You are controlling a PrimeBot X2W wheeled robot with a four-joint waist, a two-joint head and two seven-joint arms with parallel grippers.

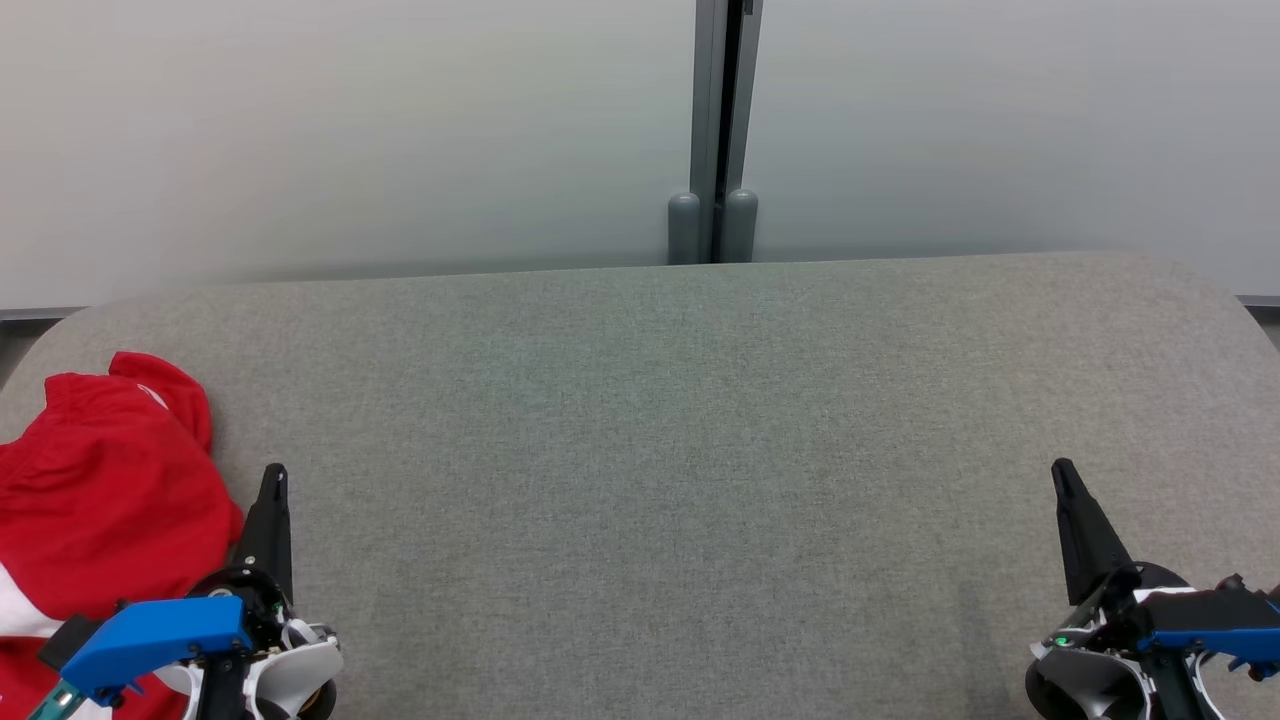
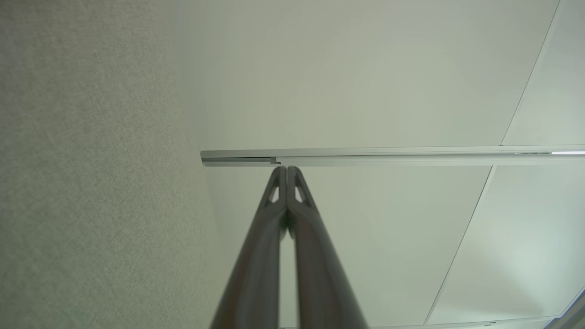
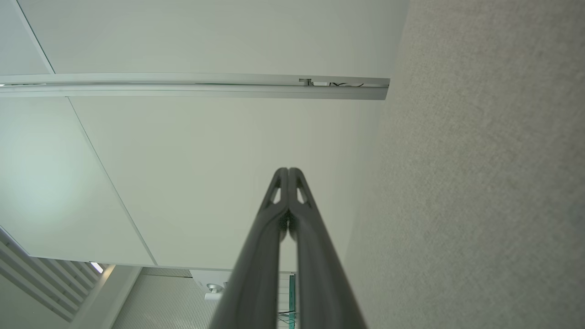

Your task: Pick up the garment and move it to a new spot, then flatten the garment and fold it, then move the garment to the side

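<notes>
The left gripper [image 1: 274,478], lower left of frame: 2 fingers pressed together, holding nothing. The right gripper [image 1: 1062,476], lower right: also closed & empty. The red garment [image 1: 110,490] lies just beside the left gripper, toward the frame's left edge, on the grey surface [image 1: 640,450], well apart from the right gripper. The left arm is nearer, so prob. it should pick. The garment is a crumpled heap w/ white trim; no clear long axis.

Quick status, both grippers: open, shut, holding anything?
Left gripper: shut, holding nothing; the red garment lies beside it on the table.
Right gripper: shut, holding nothing.
</notes>
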